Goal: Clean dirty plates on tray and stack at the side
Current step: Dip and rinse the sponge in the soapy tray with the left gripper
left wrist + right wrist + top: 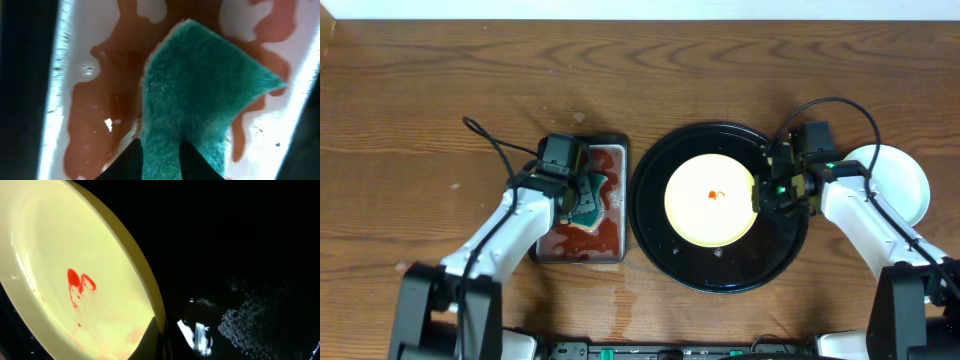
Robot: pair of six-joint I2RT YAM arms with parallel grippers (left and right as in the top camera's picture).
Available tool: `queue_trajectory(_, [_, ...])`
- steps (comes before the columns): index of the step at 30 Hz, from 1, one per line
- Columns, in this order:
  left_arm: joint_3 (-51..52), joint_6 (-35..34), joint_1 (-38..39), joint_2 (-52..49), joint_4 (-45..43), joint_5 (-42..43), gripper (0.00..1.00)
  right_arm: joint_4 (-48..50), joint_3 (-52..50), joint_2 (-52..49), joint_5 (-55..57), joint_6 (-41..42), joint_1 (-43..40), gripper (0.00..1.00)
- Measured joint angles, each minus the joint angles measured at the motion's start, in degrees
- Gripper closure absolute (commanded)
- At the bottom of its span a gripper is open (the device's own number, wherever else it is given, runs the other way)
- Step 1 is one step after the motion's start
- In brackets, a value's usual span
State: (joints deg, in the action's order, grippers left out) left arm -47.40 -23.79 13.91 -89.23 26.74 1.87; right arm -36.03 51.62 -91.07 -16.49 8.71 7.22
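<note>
On the tray, a yellow plate bears red smears.

A pale yellow plate fills the left of the picture, with a red smear and thin red runs on its inner face. At the near edge the right gripper is closed on the plate's rim. To the right lies the glossy black tray, with a patch of fine droplets and a bright wet glint.

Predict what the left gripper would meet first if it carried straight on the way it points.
Probably the green sponge in the small metal tray: the left gripper points down at it, its fingers open. Contact is unclear.
</note>
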Motion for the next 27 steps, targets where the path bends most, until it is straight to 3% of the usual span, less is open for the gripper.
queue_trajectory(9, [0.0,0.2,-0.3,-3.5,-2.4,2.1,0.74,0.1,0.0,-0.8,2.5,0.0,3.7,0.99])
queue_trajectory(20, [-0.2,2.4,-0.3,-0.9,-0.7,2.3,0.73,0.3,0.0,-0.8,3.3,0.0,4.8,0.99])
queue_trajectory(24, [-0.2,3.0,-0.3,3.7,-0.3,2.9,0.59,0.3,0.0,-0.8,3.3,0.0,4.8,0.99])
queue_trajectory(27, [-0.2,2.8,-0.3,6.7,-0.2,3.4,0.56,0.3,0.0,-0.8,3.3,0.0,4.8,0.99])
